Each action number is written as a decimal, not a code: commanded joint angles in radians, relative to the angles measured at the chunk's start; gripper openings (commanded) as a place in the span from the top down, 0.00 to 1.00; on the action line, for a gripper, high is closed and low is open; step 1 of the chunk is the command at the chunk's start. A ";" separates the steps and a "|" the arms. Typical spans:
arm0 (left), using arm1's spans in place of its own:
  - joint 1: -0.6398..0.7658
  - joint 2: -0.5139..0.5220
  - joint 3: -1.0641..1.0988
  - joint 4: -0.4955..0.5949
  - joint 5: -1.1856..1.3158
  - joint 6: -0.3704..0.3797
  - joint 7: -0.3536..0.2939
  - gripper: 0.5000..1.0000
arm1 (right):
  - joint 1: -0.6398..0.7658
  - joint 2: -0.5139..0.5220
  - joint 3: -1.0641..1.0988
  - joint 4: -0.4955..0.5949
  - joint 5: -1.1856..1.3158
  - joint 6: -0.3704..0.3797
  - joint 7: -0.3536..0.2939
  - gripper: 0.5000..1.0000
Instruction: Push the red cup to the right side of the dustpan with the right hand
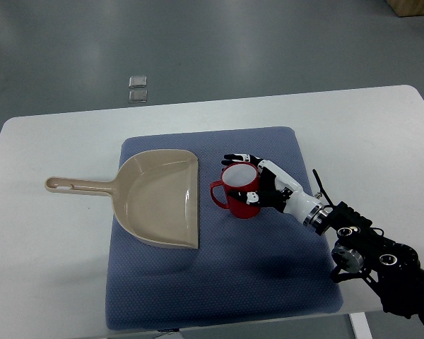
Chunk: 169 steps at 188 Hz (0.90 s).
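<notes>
Red cup upright on blue mat, just right of dustpan, handle toward it. Right hand wraps cup from far side and right, fingers curled against its wall, likely to steady the push

Red cup; beige dustpan; blue mat; white table

Dustpan on mat, cup just right of it, mat on table.
</notes>
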 commanded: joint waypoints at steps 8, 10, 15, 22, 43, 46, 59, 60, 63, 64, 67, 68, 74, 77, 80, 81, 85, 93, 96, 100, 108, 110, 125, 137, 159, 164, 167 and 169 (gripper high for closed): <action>0.000 0.000 0.000 0.000 0.000 0.000 0.000 0.00 | 0.000 0.006 -0.023 0.000 0.000 -0.014 0.000 0.37; 0.000 0.000 0.000 0.000 0.000 0.000 0.000 0.00 | 0.000 0.007 -0.025 0.000 0.000 -0.016 0.000 0.38; 0.000 0.000 0.000 0.000 0.000 0.000 0.000 0.00 | 0.000 0.009 -0.025 0.000 0.000 -0.017 0.000 0.39; 0.000 0.000 0.000 0.000 0.000 0.000 0.000 0.00 | 0.000 0.017 -0.026 0.000 0.000 -0.019 0.000 0.39; 0.000 0.000 0.000 0.000 0.000 0.000 0.000 0.00 | 0.000 0.024 -0.026 0.000 0.000 -0.022 0.000 0.39; 0.000 0.000 0.000 0.000 0.000 0.000 0.000 0.00 | 0.000 0.026 -0.026 0.000 0.000 -0.022 0.000 0.39; 0.000 0.000 0.000 0.000 0.000 0.000 0.000 0.00 | 0.000 0.030 -0.026 0.000 0.000 -0.022 0.000 0.40; 0.000 0.000 0.000 0.000 0.000 0.000 0.000 0.00 | 0.000 0.032 -0.026 0.000 0.000 -0.022 0.000 0.40; 0.000 0.000 0.000 0.000 0.000 0.000 0.000 0.00 | 0.000 0.033 -0.026 0.000 0.000 -0.023 0.000 0.40; 0.000 0.000 0.000 0.000 0.000 0.000 0.000 0.00 | 0.000 0.035 -0.026 0.000 0.000 -0.025 0.000 0.40; 0.000 0.000 0.000 0.000 0.000 0.000 0.000 0.00 | 0.000 0.037 -0.026 0.000 0.000 -0.026 0.000 0.40; 0.000 0.000 0.000 0.000 0.000 0.000 0.000 0.00 | 0.000 0.038 -0.026 0.000 0.000 -0.028 0.000 0.40; 0.000 0.000 0.000 0.000 0.000 0.000 0.000 0.00 | 0.000 0.040 -0.028 0.000 0.000 -0.034 0.000 0.40; 0.000 0.000 0.000 0.000 0.000 0.000 0.000 0.00 | 0.000 0.041 -0.028 0.000 0.000 -0.036 0.000 0.40; 0.000 0.000 0.000 0.000 0.000 0.000 0.000 0.00 | 0.000 0.041 -0.032 0.000 0.000 -0.039 0.000 0.40; 0.000 0.000 0.000 0.000 0.000 0.000 0.000 0.00 | 0.000 0.041 -0.032 0.000 0.000 -0.039 0.000 0.40; 0.000 0.000 0.000 0.000 0.000 0.000 0.000 0.00 | 0.001 0.043 -0.034 0.000 0.000 -0.040 0.000 0.40; 0.000 0.000 0.000 0.000 0.000 0.000 0.000 0.00 | 0.000 0.049 -0.038 0.000 0.000 -0.043 0.000 0.40; 0.000 0.000 0.000 0.000 0.000 0.000 0.000 0.00 | 0.001 0.050 -0.040 0.000 0.000 -0.045 0.000 0.40; 0.000 0.000 0.000 0.000 0.000 0.000 0.000 0.00 | 0.000 0.053 -0.040 0.000 0.000 -0.046 0.000 0.40; 0.000 0.000 0.000 0.000 0.000 0.000 0.000 0.00 | 0.001 0.058 -0.046 0.000 0.000 -0.051 0.000 0.40; 0.000 0.000 0.000 0.000 0.000 0.000 0.000 0.00 | 0.000 0.060 -0.046 0.000 0.000 -0.052 0.000 0.40; 0.000 0.000 0.000 0.000 0.000 0.000 0.000 0.00 | 0.000 0.069 -0.048 0.000 0.000 -0.057 0.000 0.40; 0.000 0.000 0.000 0.000 0.000 0.000 0.000 0.00 | 0.000 0.075 -0.054 0.000 0.000 -0.057 0.000 0.39; 0.000 0.000 0.000 0.000 0.000 0.000 0.000 0.00 | 0.000 0.075 -0.063 0.000 0.000 -0.071 0.000 0.40; 0.000 0.000 0.000 0.000 0.000 0.000 0.000 0.00 | 0.000 0.075 -0.063 0.000 0.000 -0.075 0.000 0.40; 0.000 0.000 0.000 0.000 0.000 0.000 -0.001 0.00 | 0.000 0.075 -0.065 0.000 0.000 -0.075 0.000 0.40; 0.000 0.000 0.000 0.000 0.000 0.000 0.000 0.00 | 0.000 0.075 -0.066 0.000 0.000 -0.077 0.000 0.40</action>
